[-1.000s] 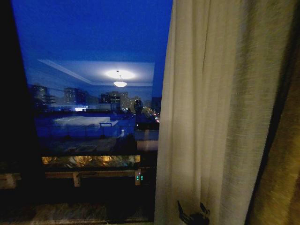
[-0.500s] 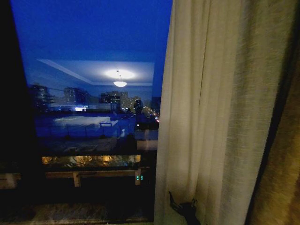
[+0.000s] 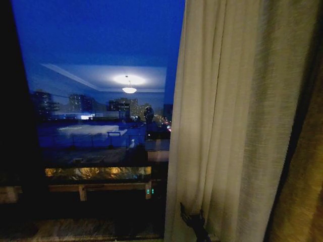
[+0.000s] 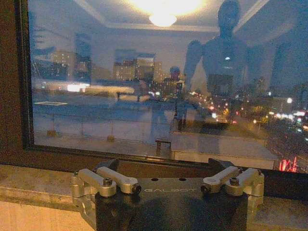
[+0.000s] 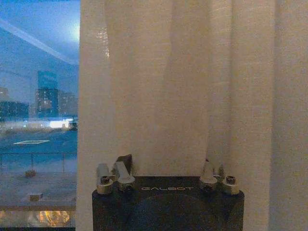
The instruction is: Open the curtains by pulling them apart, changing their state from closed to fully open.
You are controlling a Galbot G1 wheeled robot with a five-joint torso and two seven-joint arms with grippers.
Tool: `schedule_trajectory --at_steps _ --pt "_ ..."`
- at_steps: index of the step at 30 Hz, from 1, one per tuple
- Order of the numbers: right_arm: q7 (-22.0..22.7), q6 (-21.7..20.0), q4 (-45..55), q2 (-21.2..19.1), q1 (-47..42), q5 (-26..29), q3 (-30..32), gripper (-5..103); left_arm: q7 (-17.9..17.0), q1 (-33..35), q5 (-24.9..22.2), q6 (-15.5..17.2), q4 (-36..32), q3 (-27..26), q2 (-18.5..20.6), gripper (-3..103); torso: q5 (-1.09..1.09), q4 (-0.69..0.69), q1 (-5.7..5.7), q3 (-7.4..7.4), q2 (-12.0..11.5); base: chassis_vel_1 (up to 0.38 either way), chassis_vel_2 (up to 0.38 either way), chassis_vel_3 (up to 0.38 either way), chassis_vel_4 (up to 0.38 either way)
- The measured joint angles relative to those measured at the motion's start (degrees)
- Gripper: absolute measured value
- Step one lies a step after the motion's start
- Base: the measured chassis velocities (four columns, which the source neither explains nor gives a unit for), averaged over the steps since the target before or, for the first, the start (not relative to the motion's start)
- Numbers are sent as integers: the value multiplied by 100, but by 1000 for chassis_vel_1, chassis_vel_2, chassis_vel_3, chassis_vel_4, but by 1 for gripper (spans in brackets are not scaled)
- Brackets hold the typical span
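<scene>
Leftward drift of the right gripper [image 3: 192, 222] over the last second: head view had it lower and nearer the middle folds of the sheer curtain [image 3: 237, 126], now it sits close to that panel's inner edge, low against the fabric. From the head camera its dark fingers stand up as a small fork in front of the cloth, spread, with pleats just beyond the tips. The curtain hangs drawn to the right half of the window [image 3: 101, 101], its inner edge running down just left of the jaws; the glass to the left is uncovered, showing night city lights and a reflected ceiling lamp [image 3: 129, 89]. A thick golden-brown drape [image 3: 303, 191] hangs right of the jaws, beyond the sheer panel. Left wrist view: left gripper [image 4: 168, 185] held level before the bare window pane, jaws wide apart, nothing between them; a stone sill [image 4: 33, 180] lies just beneath and the window frame just ahead of the tips. Right wrist view: right gripper fingers [image 5: 120, 171] spread, curtain fabric directly ahead and filling the gap between them; whether the cloth touches the pads cannot be told. Curtain edge falls just outside one finger, with open glass past it.
</scene>
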Motion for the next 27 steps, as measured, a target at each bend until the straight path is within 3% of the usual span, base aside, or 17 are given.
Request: schedule_trajectory --at_steps 6,8,15,27 --pt "0 -5 76 0 -29 28 37 38 -2 0 1 0 -16 -3 11 100 0 0 0 0 0 0 0 0 0" --pt "0 -6 89 0 -37 29 38 38 -3 0 0 0 -22 -3 11 100 0 0 0 0 0 0 0 0 0" --pt "9 -15 175 0 -100 172 44 6 -4 6 8 -3 -35 13 0 100 0 0 0 0 0 0 0 0 0" --pt "2 -8 266 0 -191 160 64 0 -5 0 -12 -17 -44 -2 7 100 0 0 0 0 0 0 0 0 0"
